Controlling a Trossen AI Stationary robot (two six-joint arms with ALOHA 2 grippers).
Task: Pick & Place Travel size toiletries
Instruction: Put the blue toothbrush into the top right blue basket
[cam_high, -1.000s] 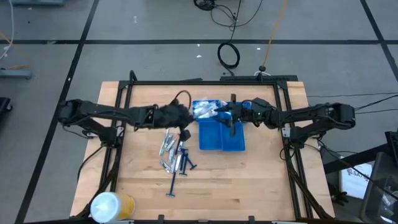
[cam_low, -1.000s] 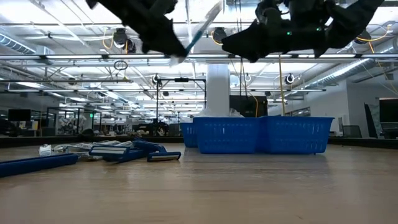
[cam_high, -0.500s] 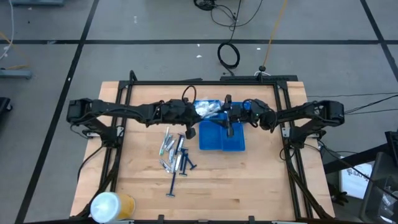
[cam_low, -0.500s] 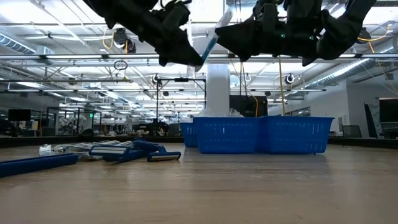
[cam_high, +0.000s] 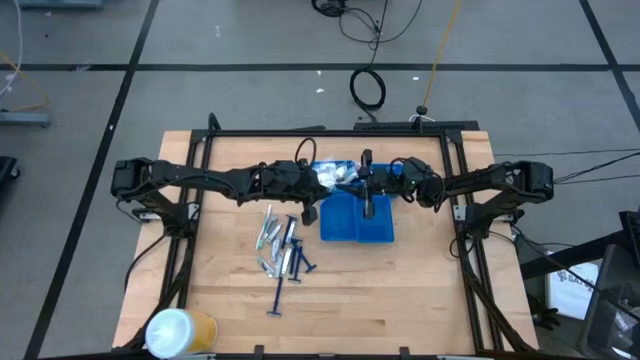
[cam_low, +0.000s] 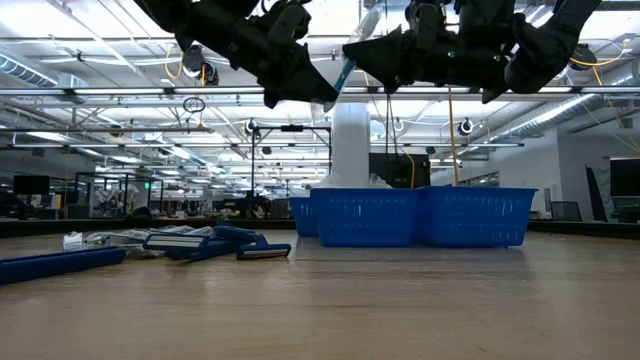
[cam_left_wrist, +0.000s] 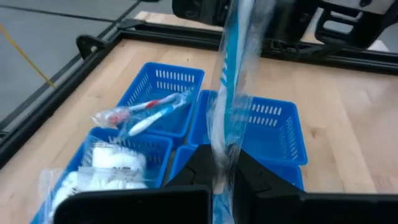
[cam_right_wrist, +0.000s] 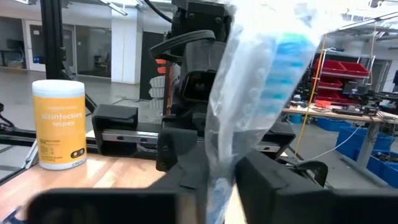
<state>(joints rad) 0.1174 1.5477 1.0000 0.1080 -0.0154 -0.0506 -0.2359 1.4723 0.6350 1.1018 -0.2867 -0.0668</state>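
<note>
- Both arms meet high over the blue compartment tray, which sits toward the back middle of the wooden tabletop.
- The left claw is closed on a wrapped blue-and-white toothbrush; its fingers pinch the lower end of the clear wrapper, and the stick stands nearly upright above the tray.
- The right claw also grips a clear-wrapped toothbrush, pads tight against the crinkly plastic, blue bristles showing near the top. It looks like the same item held from both sides, though I cannot be sure.
- From table height the toothbrush shows tilted between the two dark claws, well above the tray's rim.
- Inside the tray, one back compartment holds two wrapped toothbrushes, one red-and-white and one blue-and-white, and a neighbouring one holds crinkly clear-white packets. The two compartments on the nearer side look bare.
- The remaining toiletries lie in a loose pile on the tabletop just left of the tray: pale sticks and dark blue razors, with one razor lying apart, nearer the front.
- A white-and-yellow wipes canister lies at the front left corner.
</note>
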